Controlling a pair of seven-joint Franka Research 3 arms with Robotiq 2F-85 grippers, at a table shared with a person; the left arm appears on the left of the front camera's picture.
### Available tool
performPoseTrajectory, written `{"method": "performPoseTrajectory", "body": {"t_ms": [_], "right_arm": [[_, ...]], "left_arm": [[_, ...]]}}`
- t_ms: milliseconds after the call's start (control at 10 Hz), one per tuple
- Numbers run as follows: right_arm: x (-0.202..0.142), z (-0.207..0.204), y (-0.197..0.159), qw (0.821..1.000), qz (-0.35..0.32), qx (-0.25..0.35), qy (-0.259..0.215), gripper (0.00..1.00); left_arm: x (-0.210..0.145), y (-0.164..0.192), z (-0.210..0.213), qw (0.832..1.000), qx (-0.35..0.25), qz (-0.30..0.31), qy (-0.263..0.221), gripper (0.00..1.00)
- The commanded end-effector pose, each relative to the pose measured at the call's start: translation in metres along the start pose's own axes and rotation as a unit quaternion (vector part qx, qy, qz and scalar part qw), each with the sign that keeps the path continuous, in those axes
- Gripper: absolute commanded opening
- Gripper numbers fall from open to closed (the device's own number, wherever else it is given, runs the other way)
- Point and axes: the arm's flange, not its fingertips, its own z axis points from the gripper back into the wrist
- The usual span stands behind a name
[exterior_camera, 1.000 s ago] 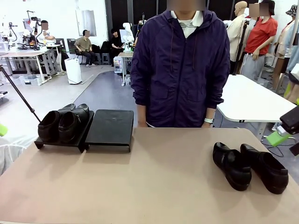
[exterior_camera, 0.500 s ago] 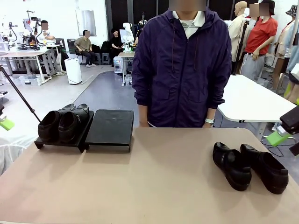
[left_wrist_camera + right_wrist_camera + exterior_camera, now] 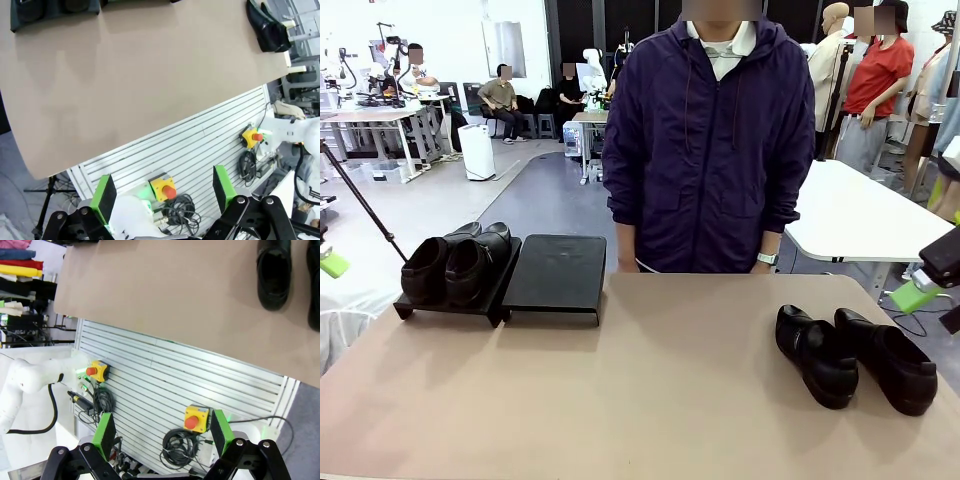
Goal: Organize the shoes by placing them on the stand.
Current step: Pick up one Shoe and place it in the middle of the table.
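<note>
From the front, two shoes point(image 3: 470, 268) sit on the stand's point(image 3: 555, 272) left panel while two loose shoes point(image 3: 817, 355) lie almost touching on the surface point(image 3: 650, 400), so gripping one may shove its neighbour; the left wrist view shows the left pincer point(image 3: 164, 190) gaping empty, and the right wrist view the right pincer point(image 3: 164, 432) likewise, apparently well short of them.

Black shoes point(image 3: 817, 355), black stand point(image 3: 555, 272), tan table point(image 3: 650, 410)

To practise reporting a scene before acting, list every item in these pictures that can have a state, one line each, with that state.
Shoes on the stand, two, side by side on the left panel.
Shoes on the table, two, upright on their soles at the robot's right.
Stand, right panel bare.
Left gripper, open, holding nothing.
Right gripper, open, holding nothing.
</note>
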Motion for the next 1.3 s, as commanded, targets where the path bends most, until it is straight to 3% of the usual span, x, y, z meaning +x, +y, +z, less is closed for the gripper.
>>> {"method": "performPoseTrajectory", "body": {"t_ms": [0,200,300,500,600,700,800,900,1000,1200], "right_arm": [[0.0,0.0,0.0,1.0,0.0,0.0,0.0,1.0],[0.041,-0.049,0.032,0.979,0.018,-0.18,0.096,1.0],[0.057,-0.074,0.039,0.959,0.028,-0.264,0.101,1.0],[0.071,-0.1,0.03,0.927,0.021,-0.366,0.078,1.0],[0.068,-0.104,0.032,0.926,0.035,-0.368,0.075,1.0],[0.057,-0.106,0.037,0.945,0.047,-0.31,0.088,1.0],[0.057,-0.106,0.037,0.945,0.047,-0.31,0.088,1.0],[0.067,-0.115,0.034,0.931,0.052,-0.35,0.085,1.0],[0.067,-0.123,0.041,0.926,0.097,-0.357,0.08,1.0],[0.111,-0.11,0.009,0.933,0.096,-0.344,0.05,1.0]], "left_arm": [[-0.002,0.002,0.003,1.0,-0.008,-0.005,-0.001,1.0],[-0.002,0.002,0.003,1.0,-0.008,-0.005,-0.001,1.0],[-0.002,0.002,0.003,1.0,-0.008,-0.005,-0.001,1.0],[-0.002,0.002,0.003,1.0,-0.008,-0.005,-0.001,1.0],[-0.002,0.002,0.003,1.0,-0.008,-0.005,-0.001,1.0],[-0.002,0.002,0.003,1.0,-0.008,-0.005,-0.001,1.0],[-0.002,0.002,0.003,1.0,-0.008,-0.005,-0.001,1.0],[-0.002,0.002,0.003,1.0,-0.008,-0.005,-0.001,1.0],[-0.002,0.002,0.003,1.0,-0.008,-0.005,-0.001,1.0],[-0.002,0.002,0.003,1.0,-0.008,-0.005,-0.001,1.0]]}}
